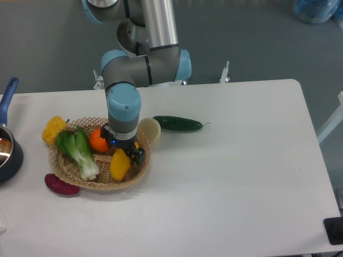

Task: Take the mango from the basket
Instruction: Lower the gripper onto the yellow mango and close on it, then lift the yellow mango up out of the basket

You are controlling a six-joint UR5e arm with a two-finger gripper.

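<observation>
The tool (pixel 126 154) is hanging straight down over the right half of the basket (pixel 140 170), right at the upper end of the mango (pixel 119 165), which is lying slanted on the wicker floor with its lower end pointing toward the near rim. From this view the wrist is hiding the fingertips, so whether the fingers are spread or already pressing on the fruit cannot be told; a dark finger is showing just right of the mango's top end. The step in hand appears to be the final descent and closing on the mango. To do it well, the fingers should be straddling the fruit across its narrow width, not along its length, and coming nearer its middle than its tip, since a smooth oval is likely to squirt out of a pinch near the end. The orange (pixel 98 140) is sitting just up and left of the tool and the bok choy (pixel 77 151) is lying along the left of the basket, so the left finger is needing room to drop without nudging either. A gentle, steady squeeze followed by a straight vertical lift should be keeping the basket from shifting on the surface (pixel 230 176).
</observation>
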